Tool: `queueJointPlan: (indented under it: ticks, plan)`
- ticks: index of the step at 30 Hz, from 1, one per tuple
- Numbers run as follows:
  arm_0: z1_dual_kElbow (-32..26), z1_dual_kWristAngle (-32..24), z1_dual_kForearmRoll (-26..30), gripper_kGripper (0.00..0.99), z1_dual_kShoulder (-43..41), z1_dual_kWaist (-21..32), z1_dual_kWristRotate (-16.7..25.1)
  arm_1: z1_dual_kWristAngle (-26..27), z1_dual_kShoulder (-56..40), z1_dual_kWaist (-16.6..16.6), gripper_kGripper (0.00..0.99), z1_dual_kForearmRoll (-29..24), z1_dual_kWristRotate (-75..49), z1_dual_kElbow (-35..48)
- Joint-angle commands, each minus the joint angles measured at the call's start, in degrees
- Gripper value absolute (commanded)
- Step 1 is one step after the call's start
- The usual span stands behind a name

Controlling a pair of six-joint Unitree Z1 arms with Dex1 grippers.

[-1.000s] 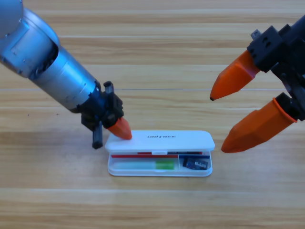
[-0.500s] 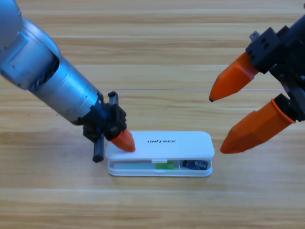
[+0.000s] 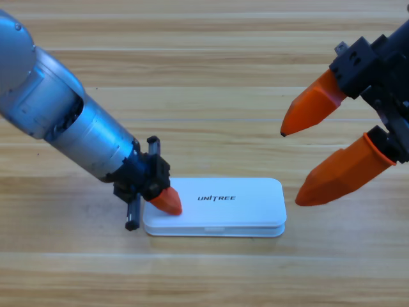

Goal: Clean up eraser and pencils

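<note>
- One white case (image 3: 220, 206) printed "UNITREE" lies on the wooden table (image 3: 204, 77), low and a little right of centre, its lid down flat over the tray.
- Its long axis runs left to right across the view, and the lettering reads upright from the near side.
- Nothing of the red marker or the eraser shows; with the lid down, whatever is inside the case is hidden.
- At the case's left end, the left tool (image 3: 166, 202) rests an orange tip on the lid's top surface, near the left corner.
- Only that one orange tip can be seen, so I cannot tell how its jaws stand.
- Its grey arm (image 3: 57, 121) slants down from the upper left corner.
- To the right of the case and apart from it, the right tool (image 3: 291, 167) hangs above the table with its two orange jaws spread wide, tips pointing left and down, gripping nothing.
</note>
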Motion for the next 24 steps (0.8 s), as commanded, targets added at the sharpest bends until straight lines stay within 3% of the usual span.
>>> queueJointPlan:
  ticks: [1,24]
  plan:
    - [2.0,0.4,-1.5,0.0,2.8,-1.6,0.8,0.7,2.5,1.1,0.931,-2.0,0.2,1.5]
    - [5.1,1.0,-6.0,0.0,5.7,-2.2,1.0,0.8,2.5,1.1,0.931,-2.0,0.2,1.5]
